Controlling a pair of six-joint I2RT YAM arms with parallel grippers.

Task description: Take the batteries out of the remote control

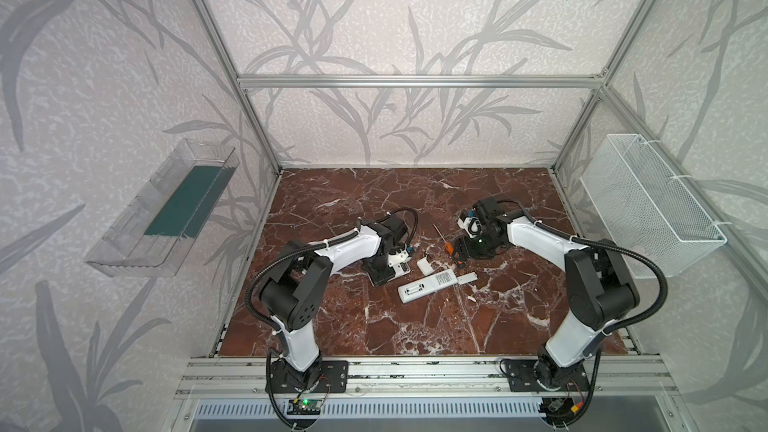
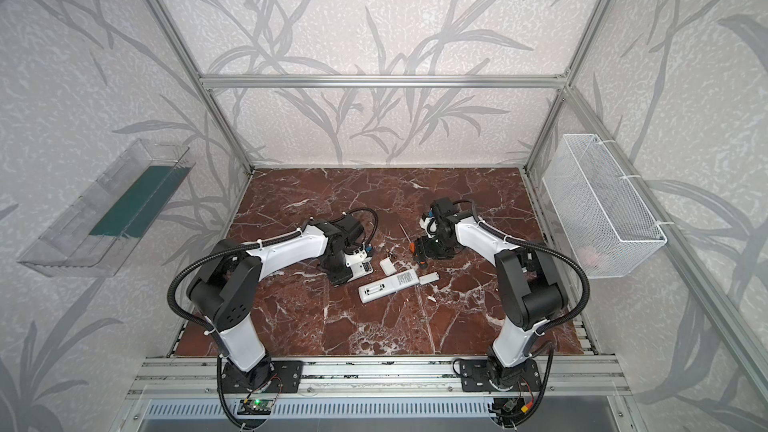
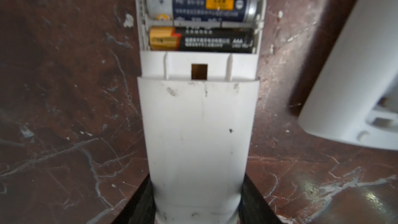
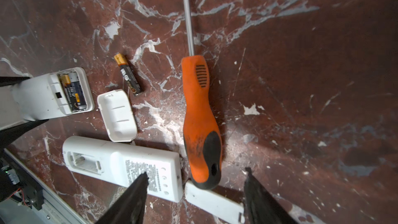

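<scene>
My left gripper [image 3: 197, 210] is shut on the lower end of a small white remote control [image 3: 198, 136] lying on the marble. Its battery bay is uncovered. Two batteries sit in it side by side: a blue and silver one [image 3: 206, 5] and a black one with a gold end [image 3: 200, 39]. A third black and gold battery [image 4: 128, 74] lies loose on the marble beside the small cover [image 4: 117, 115]. In the right wrist view my right gripper [image 4: 196, 171] hangs open just above the butt of the orange-handled screwdriver [image 4: 200, 115], holding nothing.
A longer white remote [image 1: 428, 290] with an empty bay lies face down in the middle, its long cover [image 1: 467, 277] at its end. A white wire basket [image 1: 652, 205] hangs on the right frame. A clear tray [image 1: 162, 209] hangs on the left.
</scene>
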